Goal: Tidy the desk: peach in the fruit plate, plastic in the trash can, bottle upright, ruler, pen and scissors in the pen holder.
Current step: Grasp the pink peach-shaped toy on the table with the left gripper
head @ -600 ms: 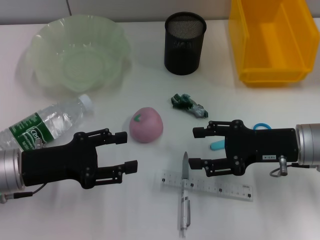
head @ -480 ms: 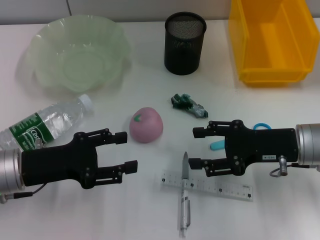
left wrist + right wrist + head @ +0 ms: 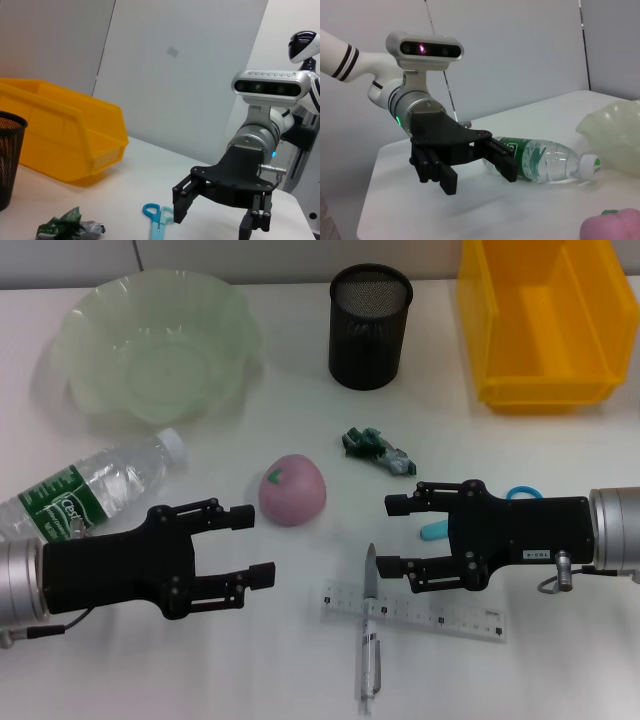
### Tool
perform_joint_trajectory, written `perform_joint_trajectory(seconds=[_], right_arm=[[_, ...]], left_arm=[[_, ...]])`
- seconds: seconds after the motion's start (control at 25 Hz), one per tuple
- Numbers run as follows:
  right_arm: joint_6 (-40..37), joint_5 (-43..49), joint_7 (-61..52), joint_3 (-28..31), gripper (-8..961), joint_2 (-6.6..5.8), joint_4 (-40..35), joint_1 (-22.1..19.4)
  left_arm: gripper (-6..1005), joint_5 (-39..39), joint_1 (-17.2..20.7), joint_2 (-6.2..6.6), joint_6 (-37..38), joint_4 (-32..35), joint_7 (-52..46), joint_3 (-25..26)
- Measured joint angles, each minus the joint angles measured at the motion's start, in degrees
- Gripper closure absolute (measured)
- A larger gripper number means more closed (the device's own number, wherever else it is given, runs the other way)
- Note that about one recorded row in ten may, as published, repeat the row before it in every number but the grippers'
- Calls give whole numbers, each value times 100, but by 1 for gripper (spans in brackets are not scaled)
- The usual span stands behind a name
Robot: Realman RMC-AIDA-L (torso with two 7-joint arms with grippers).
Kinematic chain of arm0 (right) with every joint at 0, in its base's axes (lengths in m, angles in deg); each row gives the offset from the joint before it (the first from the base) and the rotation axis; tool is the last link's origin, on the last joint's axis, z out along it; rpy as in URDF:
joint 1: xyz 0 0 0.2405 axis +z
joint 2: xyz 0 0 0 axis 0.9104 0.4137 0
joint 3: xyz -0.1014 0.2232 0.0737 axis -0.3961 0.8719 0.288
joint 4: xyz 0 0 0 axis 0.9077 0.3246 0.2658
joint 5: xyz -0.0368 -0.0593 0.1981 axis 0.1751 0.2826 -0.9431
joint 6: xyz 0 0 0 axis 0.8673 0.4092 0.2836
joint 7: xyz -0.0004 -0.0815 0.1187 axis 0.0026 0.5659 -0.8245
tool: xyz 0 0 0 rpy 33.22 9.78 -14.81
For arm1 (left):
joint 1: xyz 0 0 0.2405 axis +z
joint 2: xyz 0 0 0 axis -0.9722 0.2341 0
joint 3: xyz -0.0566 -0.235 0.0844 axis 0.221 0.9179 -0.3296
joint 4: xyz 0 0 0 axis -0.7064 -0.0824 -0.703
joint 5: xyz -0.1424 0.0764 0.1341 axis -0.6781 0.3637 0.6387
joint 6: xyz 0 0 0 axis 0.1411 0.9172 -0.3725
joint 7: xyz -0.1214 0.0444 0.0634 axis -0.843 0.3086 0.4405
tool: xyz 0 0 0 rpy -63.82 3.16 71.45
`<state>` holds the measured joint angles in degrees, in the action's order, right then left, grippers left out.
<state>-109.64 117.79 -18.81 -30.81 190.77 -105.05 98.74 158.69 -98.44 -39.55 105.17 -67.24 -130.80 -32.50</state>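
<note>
From the head view, nothing on the desk (image 3: 300, 410) is sorted yet. The peach (image 3: 292, 489) sits mid-desk, well short of the pale green fruit plate (image 3: 150, 340) at far left. The crumpled plastic (image 3: 378, 449) lies between the peach and the yellow trash can (image 3: 540, 325) at far right. The bottle (image 3: 95, 485) lies on its side at near left. The pen (image 3: 368, 640) crosses the ruler (image 3: 415, 612) at the near edge, and the scissors (image 3: 520, 494) are mostly hidden behind my right arm; the pen holder (image 3: 371, 326) stands empty-looking at the far centre. My left gripper (image 3: 248, 545) hovers just near-left of the peach, fingers apart, pointing right. My right gripper (image 3: 394, 536) faces it, fingers spread, above the ruler's far side.

Left wrist view: the right gripper (image 3: 217, 220) hangs spread above the scissors (image 3: 155, 216), with the plastic (image 3: 67, 227) nearby.

Right wrist view: the left gripper (image 3: 480, 172) is spread in front of the lying bottle (image 3: 545, 161); the peach (image 3: 612, 227) shows at the corner.
</note>
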Motion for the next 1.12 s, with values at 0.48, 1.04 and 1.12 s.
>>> perform_joint_trajectory(seconds=[0.48, 1.04, 1.12], right_arm=[[0, 0, -2, 0, 176, 7, 0, 0], [6, 0, -9, 0, 176, 4, 0, -40], [6, -1, -11, 2, 176, -5, 0, -46]], left_arm=[[238, 9, -7, -10, 41, 28, -23, 9], [243, 273, -862, -116, -785, 181, -706, 341], [243, 456, -953, -136, -991, 301, -877, 344]])
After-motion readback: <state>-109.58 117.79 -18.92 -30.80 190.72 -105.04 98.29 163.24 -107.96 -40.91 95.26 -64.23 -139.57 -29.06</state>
